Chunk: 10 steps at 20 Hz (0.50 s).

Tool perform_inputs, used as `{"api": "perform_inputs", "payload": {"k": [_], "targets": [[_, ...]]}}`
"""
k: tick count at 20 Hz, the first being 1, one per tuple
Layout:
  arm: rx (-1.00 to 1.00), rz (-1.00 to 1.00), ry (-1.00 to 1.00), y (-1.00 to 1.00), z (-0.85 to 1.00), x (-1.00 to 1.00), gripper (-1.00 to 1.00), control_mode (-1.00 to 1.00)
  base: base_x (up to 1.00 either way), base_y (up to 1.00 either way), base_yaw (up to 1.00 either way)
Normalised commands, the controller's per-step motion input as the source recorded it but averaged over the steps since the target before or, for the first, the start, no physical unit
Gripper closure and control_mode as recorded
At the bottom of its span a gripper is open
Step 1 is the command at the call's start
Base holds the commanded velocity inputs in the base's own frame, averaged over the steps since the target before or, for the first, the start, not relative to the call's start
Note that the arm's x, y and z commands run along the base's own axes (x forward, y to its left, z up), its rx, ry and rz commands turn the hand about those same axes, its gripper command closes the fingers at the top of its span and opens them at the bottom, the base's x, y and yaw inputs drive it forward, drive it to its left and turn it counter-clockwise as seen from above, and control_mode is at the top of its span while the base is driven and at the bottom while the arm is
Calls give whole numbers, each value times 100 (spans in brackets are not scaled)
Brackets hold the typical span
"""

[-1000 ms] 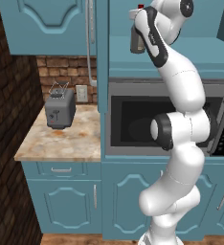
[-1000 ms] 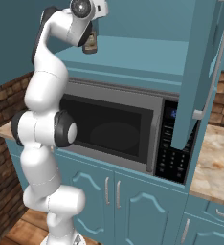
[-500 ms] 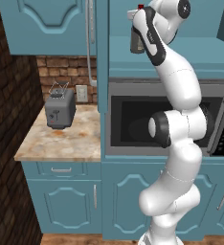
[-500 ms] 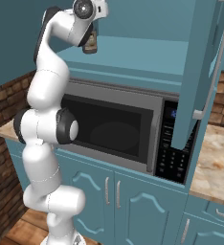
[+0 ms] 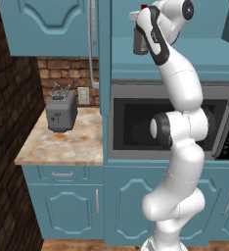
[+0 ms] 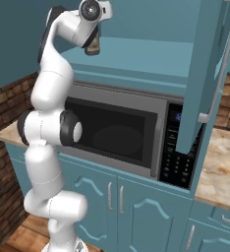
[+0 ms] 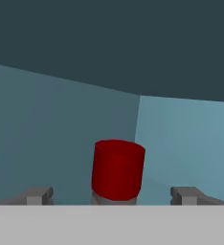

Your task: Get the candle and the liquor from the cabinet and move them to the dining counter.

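Note:
The liquor (image 5: 140, 42) is a dark grey bottle with a red cap (image 7: 117, 167), standing upright on the shelf of the open teal cabinet (image 5: 194, 54) above the microwave. My gripper (image 7: 111, 196) reaches into the cabinet at cap height and is open, with one fingertip (image 7: 37, 195) left of the cap and the other to its right, both clear of it. In the right base view the bottle body (image 6: 93, 47) shows just under the white hand. The candle and the dining counter are out of view.
A microwave (image 5: 136, 122) sits directly under the cabinet shelf. The open cabinet door (image 6: 205, 74) hangs out at the right, another door edge (image 5: 104, 54) at the left. A grey toaster (image 5: 61, 113) stands on the small marble counter (image 5: 62, 147) by the brick wall.

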Motion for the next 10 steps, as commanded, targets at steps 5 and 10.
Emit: {"api": "perform_inputs", "payload": {"k": [5, 10], "targets": [[0, 2, 0, 1, -4, 8, 100, -100, 0, 0, 0], [0, 0, 0, 7, -1, 5, 100, -100, 0, 0, 0]]}}
